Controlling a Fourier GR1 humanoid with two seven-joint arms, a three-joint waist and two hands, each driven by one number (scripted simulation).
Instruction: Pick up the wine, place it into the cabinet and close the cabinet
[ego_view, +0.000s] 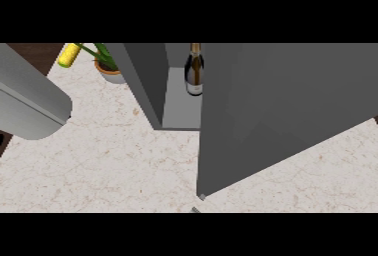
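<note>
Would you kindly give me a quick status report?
Both hands out of view. Wine bottle upright inside cabinet. Cabinet door still open. Potted plant beside cabinet, clear of door.

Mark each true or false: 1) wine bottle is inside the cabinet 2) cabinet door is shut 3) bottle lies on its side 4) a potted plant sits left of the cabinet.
1) True: the wine bottle stands on the shelf inside the cabinet.
2) False: the door is swung open.
3) False: it stands upright.
4) True: the potted plant sits on the counter left of the cabinet.
</note>
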